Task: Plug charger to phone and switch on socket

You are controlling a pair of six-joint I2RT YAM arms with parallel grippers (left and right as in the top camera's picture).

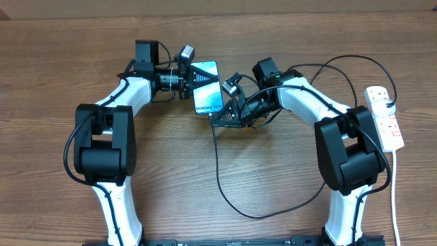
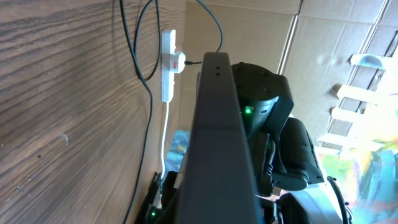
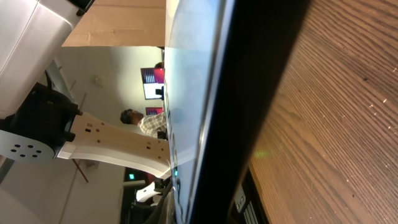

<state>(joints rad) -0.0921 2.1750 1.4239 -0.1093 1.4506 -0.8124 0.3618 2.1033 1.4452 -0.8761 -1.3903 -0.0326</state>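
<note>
Left hand (image 1: pixel 194 76): closed, apparently gripping phone (image 1: pixel 207 89) at its top end
Right hand (image 1: pixel 222 115): closed at the other end; contents hidden
Socket (image 1: pixel 384 116): far right

- charger (image 1: pixel 217 161): plug tip is buried under the right gripper (image 1: pixel 227 113) fingers, can't see it
- phone (image 3: pixel 242 93): jammed right between the fingers, blurry, cut off top and bottom
- socket (image 1: pixel 384 117): too tiny to tell if it's on

wooden table (image 1: pixel 41 68); cardboard boxes (image 2: pixel 323 31) behind; a person (image 3: pixel 143 122) far off
</note>
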